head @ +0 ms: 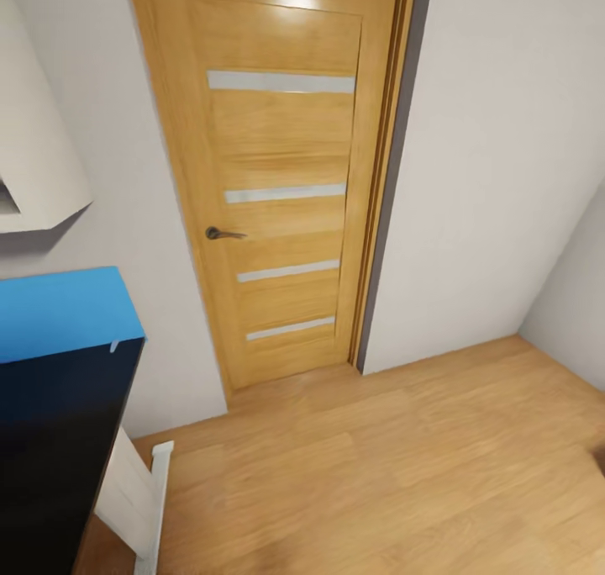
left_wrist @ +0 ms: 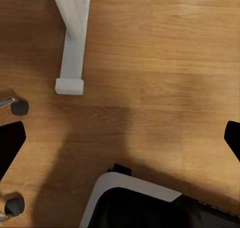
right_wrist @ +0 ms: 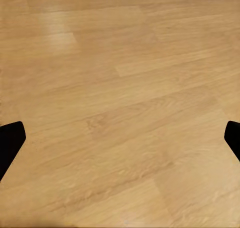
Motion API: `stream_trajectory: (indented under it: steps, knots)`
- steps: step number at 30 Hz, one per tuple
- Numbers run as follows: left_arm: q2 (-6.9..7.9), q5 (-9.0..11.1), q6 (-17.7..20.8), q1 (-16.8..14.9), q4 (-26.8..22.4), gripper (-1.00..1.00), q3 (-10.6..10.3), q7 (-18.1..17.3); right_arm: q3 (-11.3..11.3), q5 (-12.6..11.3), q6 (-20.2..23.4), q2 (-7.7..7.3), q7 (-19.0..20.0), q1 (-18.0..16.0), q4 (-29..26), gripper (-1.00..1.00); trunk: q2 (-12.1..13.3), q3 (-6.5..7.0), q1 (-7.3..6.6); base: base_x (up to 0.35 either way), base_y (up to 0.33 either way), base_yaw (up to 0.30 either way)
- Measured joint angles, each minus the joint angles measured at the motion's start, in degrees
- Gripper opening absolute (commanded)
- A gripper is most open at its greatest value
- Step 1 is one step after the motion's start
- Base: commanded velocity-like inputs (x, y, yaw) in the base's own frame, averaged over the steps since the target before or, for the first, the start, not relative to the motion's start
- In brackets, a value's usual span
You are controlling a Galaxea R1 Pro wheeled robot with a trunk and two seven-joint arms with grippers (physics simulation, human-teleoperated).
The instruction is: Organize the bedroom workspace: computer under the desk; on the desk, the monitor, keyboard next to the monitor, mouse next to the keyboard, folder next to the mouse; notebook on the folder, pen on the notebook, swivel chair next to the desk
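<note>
At the head view's left edge a glossy black table (head: 50, 457) runs under a bright blue panel (head: 63, 310), a white leg (head: 139, 499) standing beside it on the wooden floor (head: 378, 474). Ahead is a closed wooden door (head: 281, 180) with a dark lever handle (head: 223, 234), set in a pale wall (head: 496, 163). The left gripper (left_wrist: 120, 138) hangs over the floor near two dark castors (left_wrist: 20, 107), wide open and empty. The right gripper (right_wrist: 120, 138) is likewise spread wide and empty above bare boards.
</note>
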Motion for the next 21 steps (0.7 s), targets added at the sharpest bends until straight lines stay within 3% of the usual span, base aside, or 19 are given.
stream_trajectory:
  steps: [15,21]
  knots:
    - [0.0,-0.1,0.0,0.0,0.0,1.0,0.0,0.0,-0.1,-0.3,0.0,0.23,-0.1,0.0,-0.1,1.0,0.0,-0.51,0.0,0.236,-0.241,0.277]
    - [0.0,0.0,0.0,0.0,0.0,1.0,0.0,0.0,-0.1,-0.3,0.0,0.19,-0.1,0.0,0.0,1.0,0.0,-0.58,0.01,0.101,-0.15,0.089]
